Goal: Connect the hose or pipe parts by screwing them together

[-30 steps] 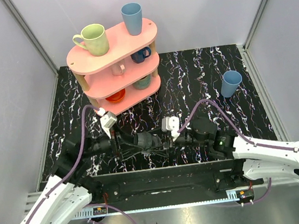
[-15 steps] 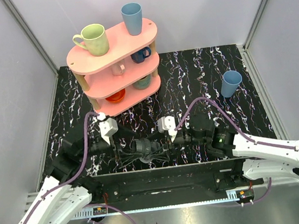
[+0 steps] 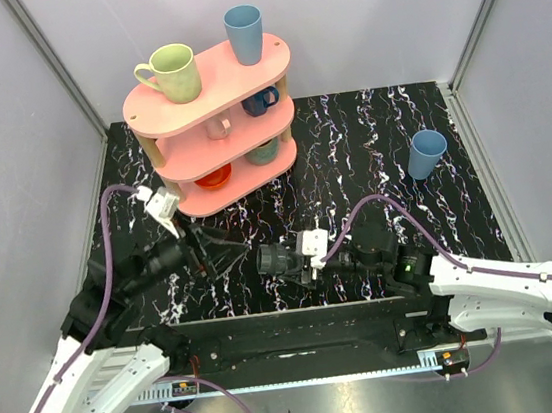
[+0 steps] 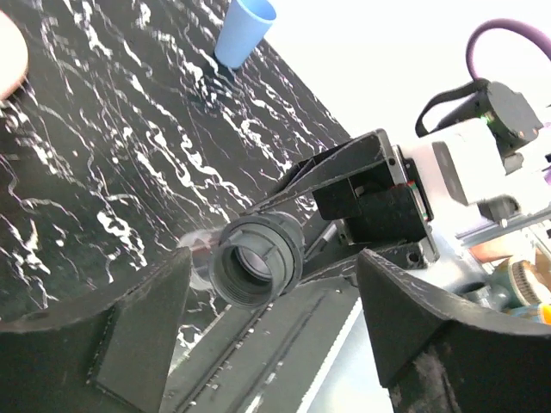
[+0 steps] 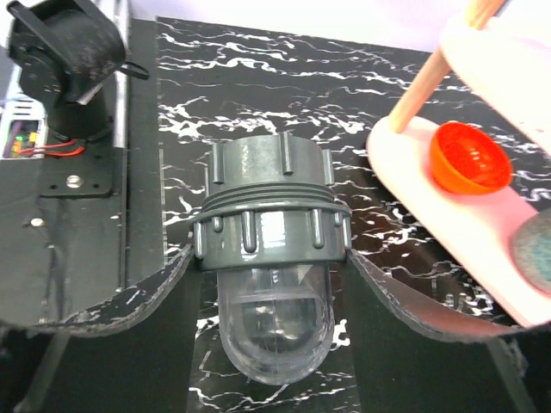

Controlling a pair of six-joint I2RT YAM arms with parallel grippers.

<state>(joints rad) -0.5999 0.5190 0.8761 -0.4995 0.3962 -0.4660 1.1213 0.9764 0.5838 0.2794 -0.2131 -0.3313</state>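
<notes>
The pipe parts [image 3: 274, 259] sit together as one piece: a dark grey ribbed collar [image 5: 271, 219] on a translucent domed fitting [image 5: 274, 323]. My right gripper [image 3: 291, 259] is shut on this piece, with its fingers [image 5: 168, 297] pressed against both sides of the collar [image 5: 271, 258]. In the left wrist view the collar's open threaded end [image 4: 256, 261] faces the camera, a short way off. My left gripper [image 3: 227, 253] stands open to the left of the piece, apart from it. Its fingers [image 4: 112, 335] have nothing between them.
A pink three-tier shelf [image 3: 240, 75] with mugs and an orange bowl [image 5: 469, 159] stands at the back left of the black marbled table [image 3: 349, 147]. A blue cup [image 3: 426, 153] stands at the right, and is also in the left wrist view [image 4: 244, 30]. The arms' base rail [image 3: 291, 331] runs along the near edge.
My left gripper has let go of the pipe piece, opened, and drawn back to the left. The right gripper still holds the piece and has shifted slightly.
</notes>
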